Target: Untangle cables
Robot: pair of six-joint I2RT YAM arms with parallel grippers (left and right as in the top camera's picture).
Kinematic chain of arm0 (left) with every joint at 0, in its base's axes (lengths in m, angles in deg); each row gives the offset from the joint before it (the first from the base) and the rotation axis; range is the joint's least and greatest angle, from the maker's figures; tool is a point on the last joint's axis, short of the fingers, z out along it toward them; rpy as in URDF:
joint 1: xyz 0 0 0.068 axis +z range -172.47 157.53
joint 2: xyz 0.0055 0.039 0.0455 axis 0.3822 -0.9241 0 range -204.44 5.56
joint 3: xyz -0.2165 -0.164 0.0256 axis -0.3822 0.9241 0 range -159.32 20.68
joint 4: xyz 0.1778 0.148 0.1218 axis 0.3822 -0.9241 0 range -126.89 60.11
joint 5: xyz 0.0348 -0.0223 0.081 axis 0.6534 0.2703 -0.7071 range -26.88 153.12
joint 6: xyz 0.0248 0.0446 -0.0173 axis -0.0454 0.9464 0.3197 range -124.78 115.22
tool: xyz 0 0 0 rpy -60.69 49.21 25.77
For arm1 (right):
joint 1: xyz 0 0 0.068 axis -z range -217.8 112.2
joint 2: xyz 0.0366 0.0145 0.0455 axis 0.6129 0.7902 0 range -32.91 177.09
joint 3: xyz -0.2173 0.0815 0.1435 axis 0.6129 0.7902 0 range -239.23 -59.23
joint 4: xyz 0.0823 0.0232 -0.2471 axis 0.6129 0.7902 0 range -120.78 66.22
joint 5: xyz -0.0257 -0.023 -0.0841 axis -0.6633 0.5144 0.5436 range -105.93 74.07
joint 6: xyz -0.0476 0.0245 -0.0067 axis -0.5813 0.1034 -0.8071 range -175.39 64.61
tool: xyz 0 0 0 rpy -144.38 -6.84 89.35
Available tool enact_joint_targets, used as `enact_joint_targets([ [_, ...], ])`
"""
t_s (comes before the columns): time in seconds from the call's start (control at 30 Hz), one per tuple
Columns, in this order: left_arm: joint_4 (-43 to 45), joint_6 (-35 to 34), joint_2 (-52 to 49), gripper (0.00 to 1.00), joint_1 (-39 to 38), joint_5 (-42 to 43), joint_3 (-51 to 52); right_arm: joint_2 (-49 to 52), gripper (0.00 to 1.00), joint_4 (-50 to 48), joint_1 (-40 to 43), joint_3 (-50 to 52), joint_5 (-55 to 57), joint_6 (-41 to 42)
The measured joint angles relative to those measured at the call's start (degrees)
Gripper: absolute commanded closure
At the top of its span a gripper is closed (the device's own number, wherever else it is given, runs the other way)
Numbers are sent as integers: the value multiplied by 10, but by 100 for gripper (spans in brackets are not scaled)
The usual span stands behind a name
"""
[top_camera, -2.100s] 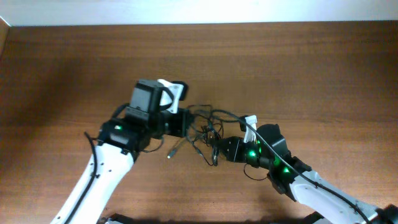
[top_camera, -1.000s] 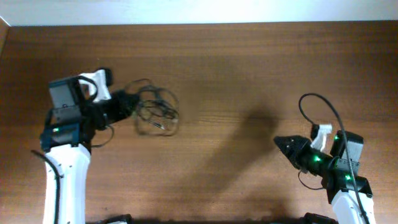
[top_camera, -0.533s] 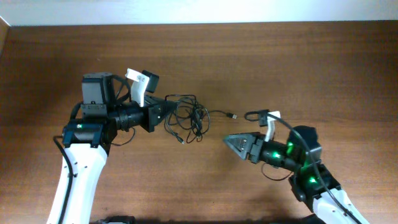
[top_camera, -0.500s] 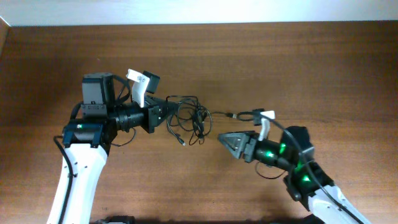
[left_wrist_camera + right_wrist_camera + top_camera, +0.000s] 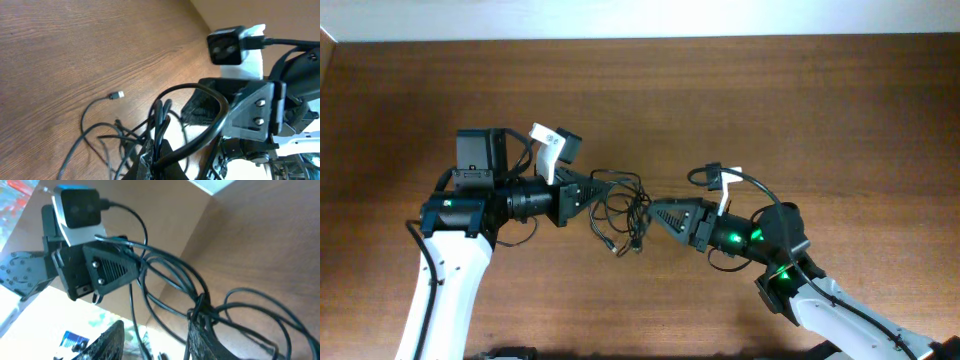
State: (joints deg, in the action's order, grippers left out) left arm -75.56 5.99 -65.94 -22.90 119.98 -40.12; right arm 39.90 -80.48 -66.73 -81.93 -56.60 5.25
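Down at the near edge of the table (image 5: 880, 150), both white arms come up from the bottom corners and lean in toward the middle. On the right side, the right gripper (image 5: 656, 212) points leftward, its nose right at the edge of the cables (image 5: 623, 203). From its own wrist view, the two dark fingers (image 5: 107, 342) stand apart, jaws parted. Several black strands drop through the gap between them, and a tight knot (image 5: 202, 305) of wire sits just by the right-hand finger. No squeeze on the wire shows.

Just beyond, the tangle spreads as loose loops between the two arms, over the middle of the table. One small silver-tipped plug (image 5: 117, 95) hangs above the wood at the end of a trailing strand.

Across from it, the left gripper (image 5: 586, 190) is clamped tight on the cables, jaws closed over a strand at the tip. Loops fan out from that pinch toward the right arm. Above the pinch sits the left arm's wrist camera (image 5: 77, 207), a black face on a white mount. Farther back, bare brown wood runs to a pale wall (image 5: 640, 18) along the far edge.
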Motion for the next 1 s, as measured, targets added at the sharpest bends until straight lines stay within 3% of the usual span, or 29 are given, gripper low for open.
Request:
enact_joint_targets([
  [0.13,0,4,0,100,0,27,0,7,59,55,0,0,-15,-8],
  [0.2,0,4,0,100,0,33,0,14,73,53,0,0,-23,-3],
  [0.27,0,4,0,100,0,37,0,16,93,11,0,0,-35,19],
  [0.3,0,4,0,100,0,38,0,17,96,-19,0,1,-43,31],
  [0.37,0,4,0,100,0,43,0,18,96,-93,0,1,-66,43],
  [0.47,-13,5,0,100,-1,32,0,18,96,-91,14,1,-76,15],
  [0.6,-46,6,2,100,-1,-82,0,18,96,-82,151,0,-106,4],
  [0.63,-49,0,2,100,3,-125,0,18,96,-80,233,0,-134,10],
  [0.77,-51,-112,2,100,31,-314,0,18,96,-68,379,0,-198,20],
  [0.9,-69,-336,2,100,73,-562,0,18,96,38,483,-2,-201,14],
  [1.0,-69,-460,2,97,90,-637,0,18,94,128,511,-4,-201,-20],
])
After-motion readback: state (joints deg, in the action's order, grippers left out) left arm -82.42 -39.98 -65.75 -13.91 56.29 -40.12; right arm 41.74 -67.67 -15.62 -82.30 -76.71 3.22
